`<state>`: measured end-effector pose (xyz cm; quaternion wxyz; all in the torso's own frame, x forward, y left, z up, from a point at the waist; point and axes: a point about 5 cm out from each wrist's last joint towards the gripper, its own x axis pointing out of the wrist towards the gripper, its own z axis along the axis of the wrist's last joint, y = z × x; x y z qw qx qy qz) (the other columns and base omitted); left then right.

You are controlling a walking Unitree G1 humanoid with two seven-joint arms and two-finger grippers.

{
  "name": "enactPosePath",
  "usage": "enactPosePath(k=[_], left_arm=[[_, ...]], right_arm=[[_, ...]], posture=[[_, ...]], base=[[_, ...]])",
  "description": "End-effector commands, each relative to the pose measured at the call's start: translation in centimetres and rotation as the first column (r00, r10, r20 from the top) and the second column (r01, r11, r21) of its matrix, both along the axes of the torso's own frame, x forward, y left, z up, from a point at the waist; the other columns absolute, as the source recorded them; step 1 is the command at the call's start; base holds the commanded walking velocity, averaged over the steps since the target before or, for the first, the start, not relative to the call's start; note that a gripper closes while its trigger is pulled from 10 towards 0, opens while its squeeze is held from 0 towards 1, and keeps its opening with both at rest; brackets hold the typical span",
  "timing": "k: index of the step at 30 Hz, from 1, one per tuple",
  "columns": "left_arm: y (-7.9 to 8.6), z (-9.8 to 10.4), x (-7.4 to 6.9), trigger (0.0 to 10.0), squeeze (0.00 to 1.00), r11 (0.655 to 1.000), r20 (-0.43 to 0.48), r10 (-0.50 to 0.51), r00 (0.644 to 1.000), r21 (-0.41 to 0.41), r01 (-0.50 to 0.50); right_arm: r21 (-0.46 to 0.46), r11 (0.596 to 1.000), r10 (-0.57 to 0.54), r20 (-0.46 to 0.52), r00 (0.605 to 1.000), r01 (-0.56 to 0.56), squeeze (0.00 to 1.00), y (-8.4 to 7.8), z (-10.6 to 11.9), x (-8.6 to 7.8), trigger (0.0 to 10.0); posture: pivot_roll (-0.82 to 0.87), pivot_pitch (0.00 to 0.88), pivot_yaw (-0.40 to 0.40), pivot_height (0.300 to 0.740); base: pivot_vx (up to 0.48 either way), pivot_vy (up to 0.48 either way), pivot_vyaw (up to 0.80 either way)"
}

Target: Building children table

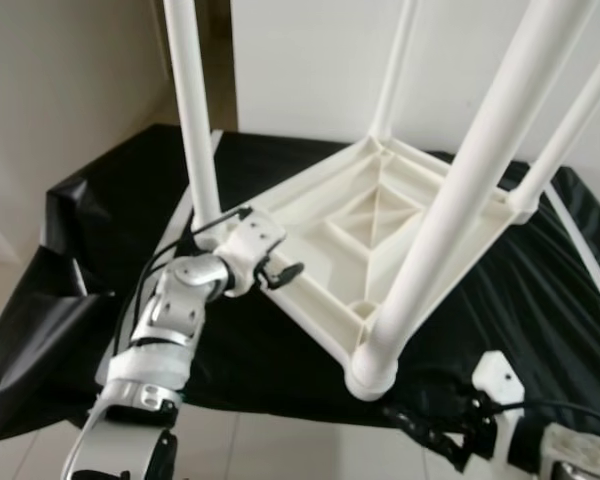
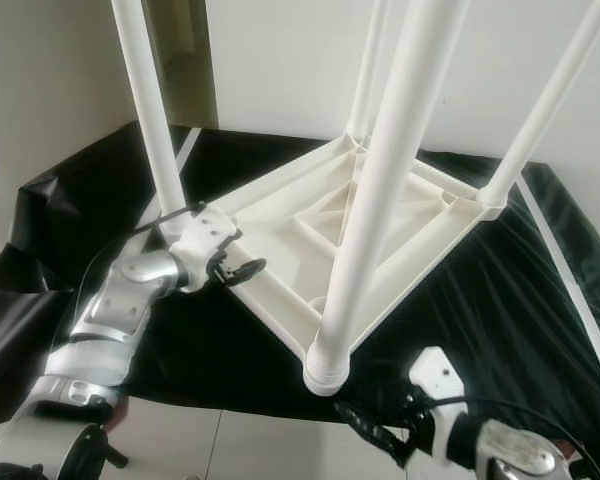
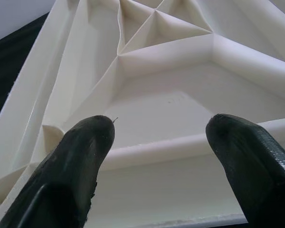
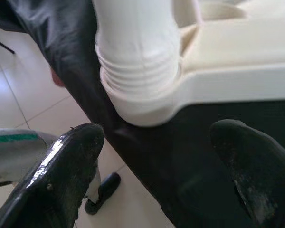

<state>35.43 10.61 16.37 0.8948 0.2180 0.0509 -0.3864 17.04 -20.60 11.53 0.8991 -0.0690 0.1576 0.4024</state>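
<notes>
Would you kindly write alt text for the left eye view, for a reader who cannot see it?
A white plastic children's table lies upside down on a black sheet, its four white legs pointing up. The left gripper, fingers open, reaches over the tabletop's ribbed underside near one leg. The right gripper sits low beside the nearest corner.

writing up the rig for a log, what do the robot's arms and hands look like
Both arms are silver metal with white plastic housings and thin black cables looping along the wrists. The left hand has two long black fingers, rounded at the tips; one pad shows fine ribbing. The right hand has the same black fingers, glossy and scuffed, on a white wrist block.
</notes>
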Motion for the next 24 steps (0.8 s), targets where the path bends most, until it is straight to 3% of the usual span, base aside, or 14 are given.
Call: enactPosePath(k=[1, 3, 6, 8, 9, 13, 15, 18, 19, 21, 22, 24], left_arm=[[1.0, 0.4, 1.1, 10.0, 0.00, 0.974, 0.108, 0.226, 0.968, -0.023, -0.225], [1.0, 0.5, 1.2, 10.0, 0.00, 0.973, 0.114, 0.229, 0.967, -0.017, -0.228], [1.0, 0.5, 1.4, 10.0, 0.00, 0.972, 0.128, 0.232, 0.964, -0.002, -0.233], [1.2, 0.6, 1.6, 10.0, 0.00, 0.969, 0.156, 0.240, 0.958, 0.029, -0.247], [1.3, 0.6, 1.7, 10.0, 0.00, 0.965, 0.170, 0.247, 0.954, 0.045, -0.258], [1.4, 0.5, 1.8, 10.0, 0.00, 0.962, 0.174, 0.258, 0.950, 0.051, -0.270], [1.5, 0.0, 1.8, 10.0, 0.00, 0.953, 0.180, 0.279, 0.943, 0.068, -0.295], [1.5, -0.3, 1.7, 10.0, 0.00, 0.948, 0.178, 0.288, 0.941, 0.083, -0.306], [1.4, -0.7, 1.6, 10.0, 0.00, 0.944, 0.181, 0.292, 0.939, 0.104, -0.314], [1.3, -0.8, 1.6, 10.0, 0.00, 0.929, 0.223, 0.305, 0.926, 0.146, -0.341], [1.3, -0.8, 1.6, 10.0, 0.00, 0.929, 0.223, 0.305, 0.926, 0.146, -0.341], [1.5, -0.5, 1.9, 10.0, 0.00, 0.916, 0.230, 0.335, 0.914, 0.146, -0.373]], right_arm=[[-0.040, 0.998, -0.054, 0.009, 0.999, 0.054, 0.00, -1.7, 0.4, 0.1, 10.0], [-0.074, 0.992, -0.102, 0.026, 0.994, 0.104, 0.00, -3.1, 0.6, 0.3, 10.0], [-0.116, 0.983, -0.142, 0.025, 0.990, 0.144, 0.00, -3.8, 0.5, 0.5, 10.0], [-0.160, 0.953, -0.253, 0.043, 0.966, 0.257, 0.00, -4.7, 0.0, 1.6, 10.0], [-0.173, 0.920, -0.341, 0.088, 0.936, 0.352, 0.00, -5.2, -0.1, 2.7, 10.0], [-0.160, 0.909, -0.373, 0.096, 0.923, 0.384, 0.00, -5.1, -0.1, 3.1, 10.0], [-0.133, 0.879, -0.450, 0.092, 0.888, 0.459, 0.00, -5.4, -0.3, 4.0, 10.0], [-0.133, 0.864, -0.474, 0.109, 0.874, 0.485, 0.00, -5.6, -0.3, 4.5, 10.0], [-0.127, 0.851, -0.497, 0.117, 0.860, 0.509, 0.00, -5.8, -0.4, 4.9, 10.0], [-0.080, 0.781, -0.612, 0.096, 0.785, 0.619, 0.00, -6.7, -0.7, 6.4, 10.0], [-0.080, 0.781, -0.612, 0.096, 0.785, 0.619, 0.00, -6.7, -0.7, 6.4, 10.0], [-0.021, 0.710, -0.702, 0.053, 0.710, 0.704, 0.00, -7.1, -1.2, 7.6, 10.0]], posture=[[-0.05, 0.000, -0.016, 0.740], [-0.06, 0.000, -0.011, 0.740], [-0.06, 0.000, -0.011, 0.740], [-0.06, 0.000, -0.014, 0.740], [-0.06, 0.000, -0.014, 0.740], [-0.05, 0.000, -0.014, 0.740], [-0.04, 0.000, -0.015, 0.740], [-0.03, 0.000, -0.013, 0.740], [-0.03, 0.000, -0.012, 0.740], [-0.02, 0.000, -0.013, 0.740], [-0.02, 0.000, -0.013, 0.740], [-0.01, 0.000, -0.016, 0.740]], base=[[0.000, 0.000, 0.00], [0.000, 0.000, 0.00], [0.000, 0.000, 0.00], [0.000, 0.000, 0.00], [0.000, 0.000, 0.00], [0.000, 0.000, 0.00], [0.000, 0.000, 0.00], [0.000, 0.000, 0.00], [0.000, 0.000, 0.00], [0.000, 0.000, 0.00], [0.000, 0.000, 0.00], [0.000, 0.000, 0.00]])
